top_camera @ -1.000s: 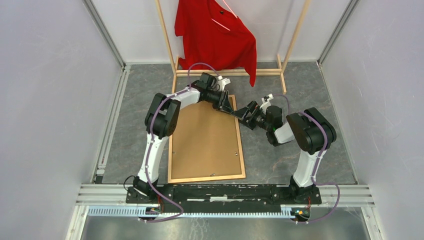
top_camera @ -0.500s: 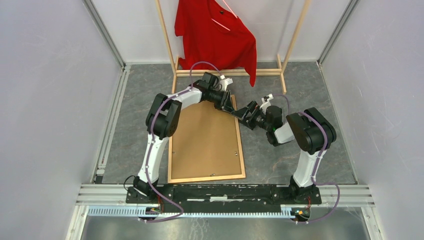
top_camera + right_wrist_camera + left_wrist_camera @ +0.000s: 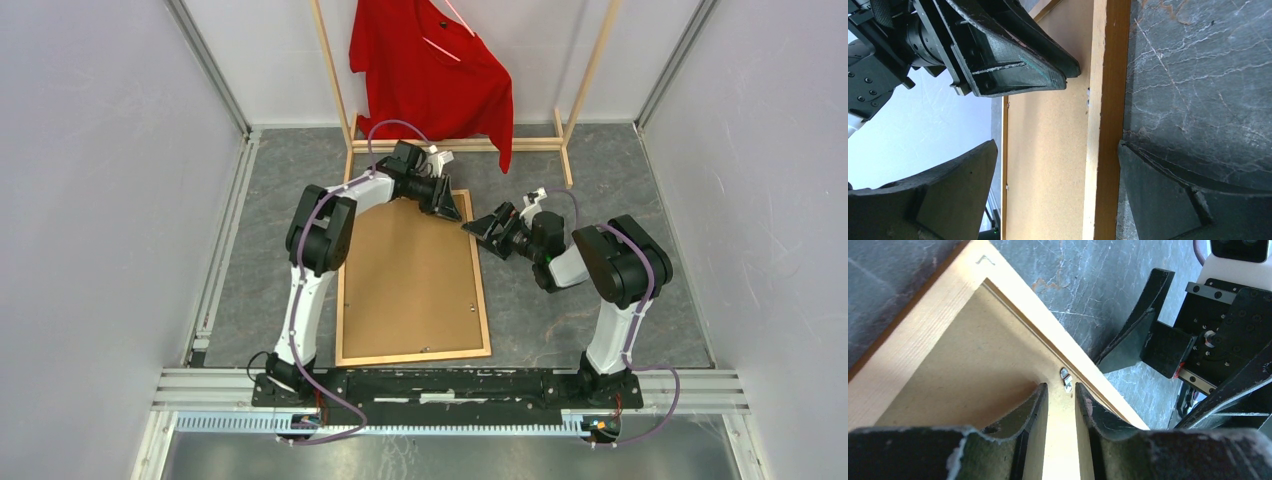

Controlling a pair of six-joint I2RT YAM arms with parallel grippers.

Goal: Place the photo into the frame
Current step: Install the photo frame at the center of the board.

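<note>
Pulling away from its partner, my left gripper (image 3: 1061,390) now sits at the far right corner of the thin orange-brown wooden frame (image 3: 484,310). Its fingers are narrowly parted and hold nothing, with the tips just short of a small metal turn clip (image 3: 1066,380). My right gripper (image 3: 1058,145) gapes wide and empty across that rail. A plain brown backing board (image 3: 415,280) fills the frame, and I cannot see the striped plant photo. The frame looks light and stiff, so I'd take it by a rail edge.

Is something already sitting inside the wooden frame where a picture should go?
Yes. The brown backing board fills the frame, with small metal clips along its inner edge. The left gripper points at one clip near the far right corner. No photo is in view.
</note>
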